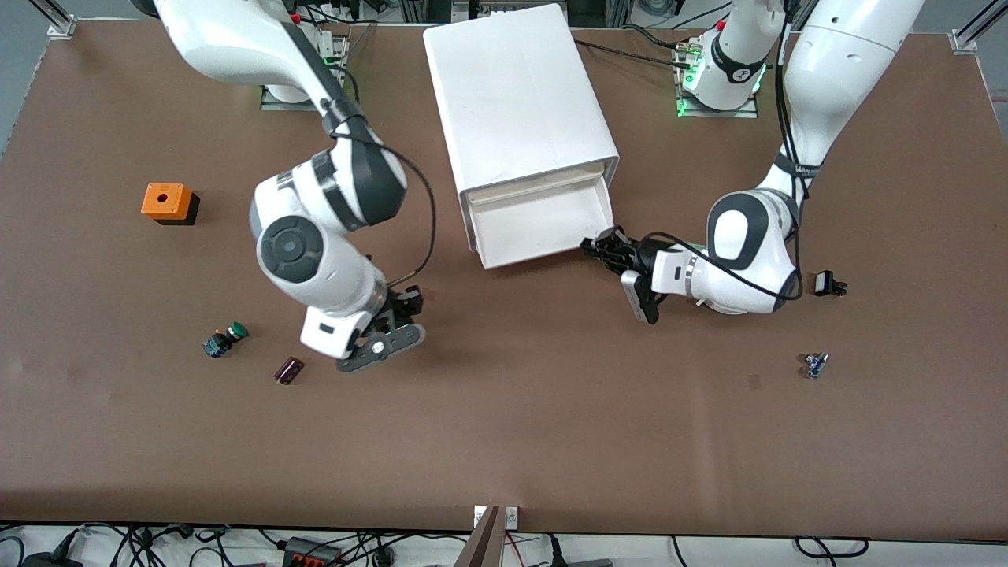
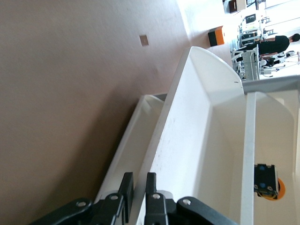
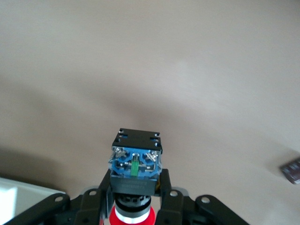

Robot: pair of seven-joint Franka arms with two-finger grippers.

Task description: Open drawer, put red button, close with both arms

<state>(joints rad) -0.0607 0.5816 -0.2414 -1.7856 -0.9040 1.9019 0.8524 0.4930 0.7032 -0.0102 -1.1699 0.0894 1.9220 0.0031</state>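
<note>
The drawer [image 1: 543,224] stands pulled out, its front edge pinched by the left gripper [image 1: 600,246], whose fingers [image 2: 126,190] sit narrow on the rim. The right gripper [image 1: 387,327] is clamped on the red button [image 3: 133,164], held above bare table toward the right arm's end. The carrying step appears under way; next, the button must travel over the open drawer. The tray holds a black block with an orange round part.

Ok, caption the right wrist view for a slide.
Right gripper holds the red button above the brown table.
</note>
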